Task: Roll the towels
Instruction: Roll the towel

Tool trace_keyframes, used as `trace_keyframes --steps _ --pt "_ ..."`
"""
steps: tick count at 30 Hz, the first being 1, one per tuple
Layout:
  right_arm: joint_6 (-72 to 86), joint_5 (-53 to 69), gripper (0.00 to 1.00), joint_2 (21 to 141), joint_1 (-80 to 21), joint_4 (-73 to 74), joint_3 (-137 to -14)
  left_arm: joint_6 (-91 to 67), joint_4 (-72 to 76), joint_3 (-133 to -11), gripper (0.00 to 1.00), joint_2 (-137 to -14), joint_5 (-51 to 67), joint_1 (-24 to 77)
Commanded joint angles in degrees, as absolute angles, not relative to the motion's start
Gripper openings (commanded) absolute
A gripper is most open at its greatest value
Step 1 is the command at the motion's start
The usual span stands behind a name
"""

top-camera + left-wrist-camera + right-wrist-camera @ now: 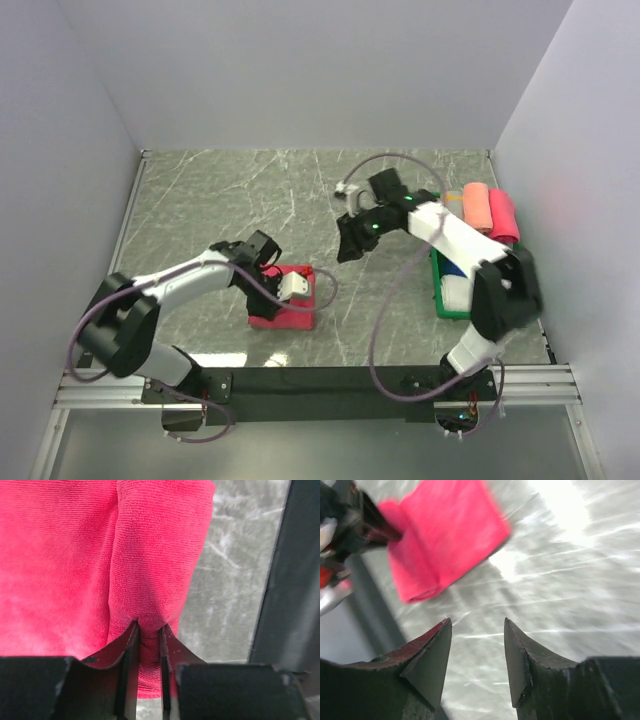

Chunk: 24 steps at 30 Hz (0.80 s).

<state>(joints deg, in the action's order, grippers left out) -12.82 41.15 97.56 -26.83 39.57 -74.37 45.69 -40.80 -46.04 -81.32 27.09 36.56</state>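
The left gripper [149, 634] is clenched on a fold of the soft crimson-red cloth towel [60, 570], which lies bunched on the grey marbled table [220, 190] near its front edge. Beyond, the right gripper [477, 630] hangs released above the table. A rolled salmon towel [476, 205] and a rolled pink towel [503, 215] lie far right.

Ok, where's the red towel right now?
In the top view the red towel lies on the table, left of centre near the front edge, with the left gripper shut on a fold of it.
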Motion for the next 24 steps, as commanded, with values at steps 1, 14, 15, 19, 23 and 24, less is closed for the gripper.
trace_keyframes --steps 1,14,15,19,23,24 --pt "-13.1 30.2 0.53 86.1 -26.5 31.4 -67.4 45.0 -49.2 -49.7 0.06 -89.7 34.4 34.1" --pt "-23.4 25.8 0.44 68.4 -27.9 35.7 -54.6 51.1 -60.2 -72.8 0.08 -118.4 39.8 24.3" --pt "-23.9 25.6 0.44 68.6 -29.2 35.9 -54.8 51.2 -60.6 -73.6 0.08 -120.2 39.6 24.3" --pt "-25.6 20.2 0.50 72.1 -39.2 35.0 -57.7 51.8 -61.8 -76.9 0.09 -123.1 39.3 24.0" --pt "-25.4 13.8 0.55 80.3 -53.2 31.8 -62.7 51.6 -61.6 -77.7 0.11 -124.5 39.0 23.7" --pt "-25.3 13.3 0.63 81.7 -54.9 30.8 -63.7 51.4 -61.6 -77.6 0.11 -124.8 38.8 23.7"
